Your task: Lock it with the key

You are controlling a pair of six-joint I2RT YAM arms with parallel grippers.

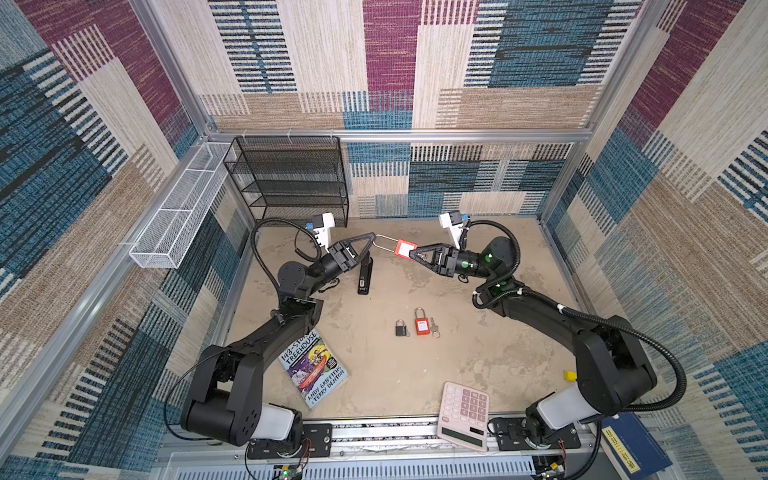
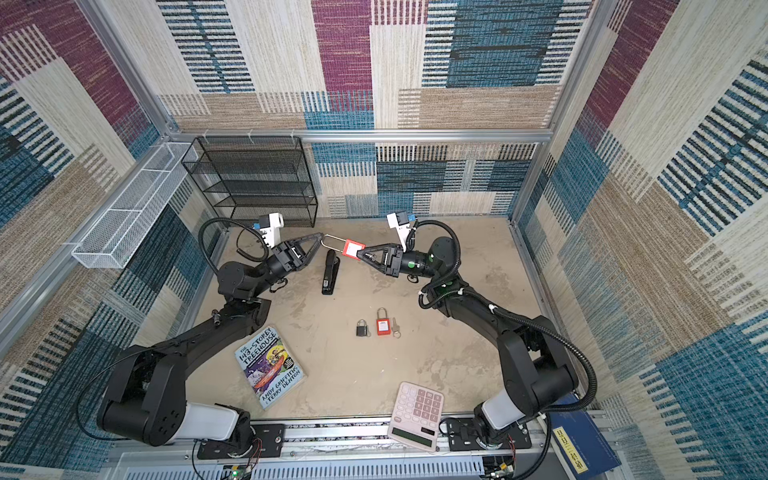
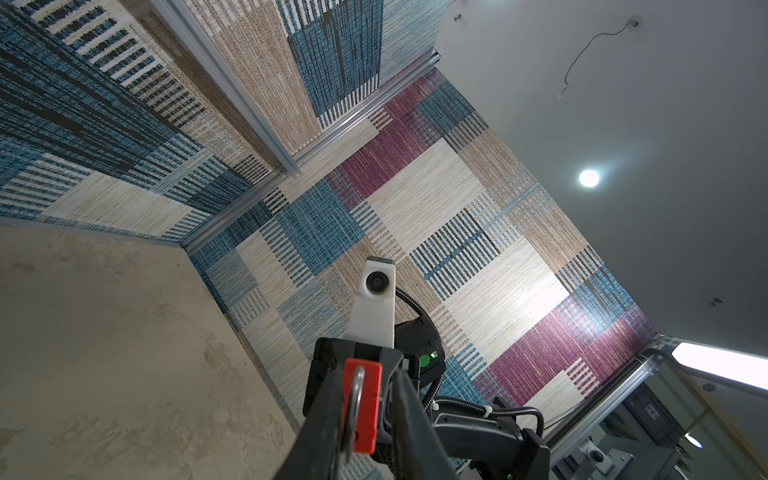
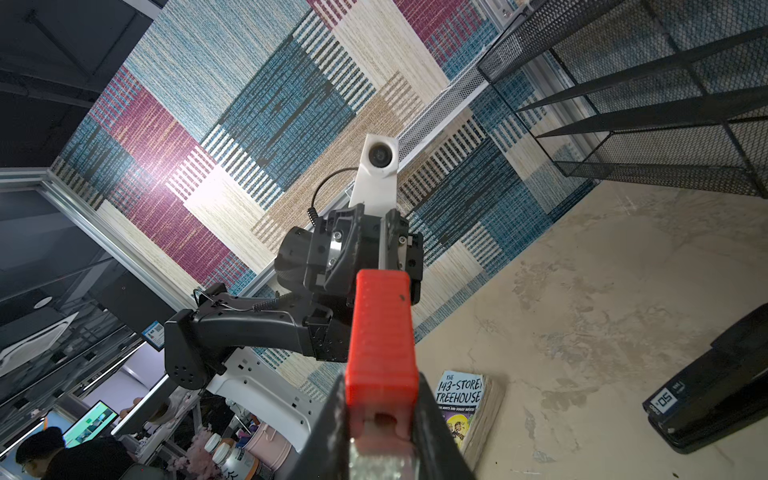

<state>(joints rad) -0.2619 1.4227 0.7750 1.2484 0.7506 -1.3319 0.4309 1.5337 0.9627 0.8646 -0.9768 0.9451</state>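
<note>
1. Padlock hangs in the air just past the far end of the stapler, off the table, strung between the 2 arms.
2. Its long axis runs sideways across the stapler's far end. The shackle points at the left gripper and the red body at the right gripper.
3. Right gripper: jaws nearly closed and clamped on the base end of the red body. The body lies in line with the fingers and sticks out past the tips.
4. In the right wrist view a grey metal piece shows between the right fingers at the body's base. It may be a key; cannot tell.
5. Left gripper: the fingers converge on the shackle's bend, and in the left wrist view the shackle runs between them. Whether it is pinched or only bracketed, cannot tell.
6. Whether the shackle is seated in the body, cannot tell.
7. Judgement: the coming move turns on this shared axis. The left arm has the shackle end and the right arm has the keyway end, so a push or a twist must stay in line or the shackle binds.
8. A loose key lies on the table touching a small red padlock, well apart from the stapler on its near-right side. Neither gripper is near it.
</note>
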